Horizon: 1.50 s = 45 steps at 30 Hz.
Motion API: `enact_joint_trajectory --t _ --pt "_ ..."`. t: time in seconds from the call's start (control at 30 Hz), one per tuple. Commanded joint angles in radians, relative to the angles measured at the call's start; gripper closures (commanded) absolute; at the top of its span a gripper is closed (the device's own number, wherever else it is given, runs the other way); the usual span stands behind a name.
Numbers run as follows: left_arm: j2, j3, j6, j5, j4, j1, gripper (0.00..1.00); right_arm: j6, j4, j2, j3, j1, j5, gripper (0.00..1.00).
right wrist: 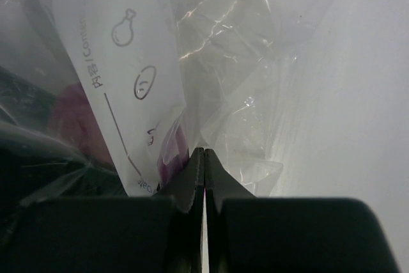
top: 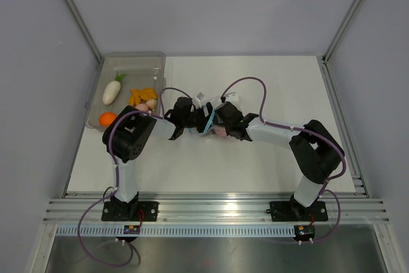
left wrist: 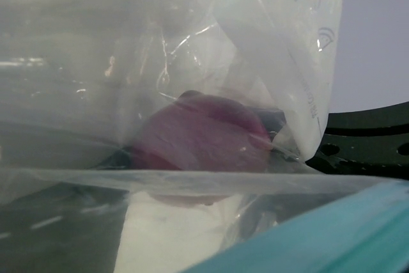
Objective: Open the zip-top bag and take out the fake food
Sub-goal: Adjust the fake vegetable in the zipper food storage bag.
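Observation:
The zip-top bag [top: 209, 119] hangs between my two grippers at the table's middle, its light blue zip strip between them. My left gripper [top: 193, 119] is at the bag's left side. In the left wrist view the clear film [left wrist: 128, 62] and blue strip [left wrist: 332, 234] hide its fingers. My right gripper [right wrist: 204, 153] is shut on a fold of the bag [right wrist: 243, 94]; it also shows in the top view [top: 217, 118]. A purple onion [left wrist: 198, 135] lies inside the bag. A white radish [top: 112, 92], an orange piece [top: 107, 118], yellow pieces [top: 142, 95] and a pinkish egg [top: 151, 103] lie in the tray.
The smoky-grey tray [top: 134, 56] stands at the table's far left corner. White table [top: 281, 87] stretches to the right and near side of the bag. Grey walls and metal frame rails enclose the table. The right arm's black body [left wrist: 370, 139] shows behind the bag.

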<state>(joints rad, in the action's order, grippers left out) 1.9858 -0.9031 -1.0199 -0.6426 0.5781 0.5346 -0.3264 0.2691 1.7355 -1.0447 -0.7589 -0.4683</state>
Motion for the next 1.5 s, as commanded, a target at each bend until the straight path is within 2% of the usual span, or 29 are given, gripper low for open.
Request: enact_joint_trajectory --t 0.0,0.33,0.6,0.83,1.07,1.1,1.13,1.2,1.37,1.43,1.47 --pt "0.018 -0.023 0.001 -0.028 0.054 0.013 0.24 0.003 -0.07 -0.051 0.0 -0.022 0.025 1.0" --pt "-0.004 -0.01 0.0 -0.031 0.069 0.007 0.37 -0.083 -0.062 -0.105 0.048 0.012 -0.046 1.0" --pt "-0.018 0.004 -0.012 -0.043 0.088 -0.002 0.43 -0.155 -0.123 -0.181 0.138 0.156 0.161 1.0" --pt "-0.022 0.01 -0.017 -0.048 0.097 -0.01 0.45 -0.204 -0.192 -0.251 0.213 0.234 0.264 1.0" --pt "-0.025 0.015 -0.02 -0.049 0.103 -0.015 0.46 -0.252 -0.234 -0.301 0.278 0.306 0.304 1.0" --pt "-0.024 0.015 -0.02 -0.048 0.103 -0.015 0.45 -0.25 -0.241 -0.304 0.281 0.309 0.33 1.0" --pt "-0.022 0.013 -0.02 -0.048 0.1 -0.015 0.36 -0.243 -0.246 -0.301 0.278 0.309 0.341 1.0" --pt "-0.024 0.015 -0.017 -0.039 0.091 -0.015 0.27 -0.235 -0.235 -0.281 0.264 0.308 0.352 1.0" --pt "-0.03 0.012 -0.006 -0.037 0.08 -0.015 0.11 -0.223 -0.237 -0.255 0.244 0.309 0.382 1.0" --pt "-0.028 0.006 -0.003 -0.038 0.085 -0.015 0.08 -0.218 -0.243 -0.249 0.241 0.309 0.392 1.0" --pt "-0.027 0.004 -0.003 -0.043 0.086 -0.015 0.01 -0.218 -0.246 -0.246 0.239 0.309 0.404 1.0"
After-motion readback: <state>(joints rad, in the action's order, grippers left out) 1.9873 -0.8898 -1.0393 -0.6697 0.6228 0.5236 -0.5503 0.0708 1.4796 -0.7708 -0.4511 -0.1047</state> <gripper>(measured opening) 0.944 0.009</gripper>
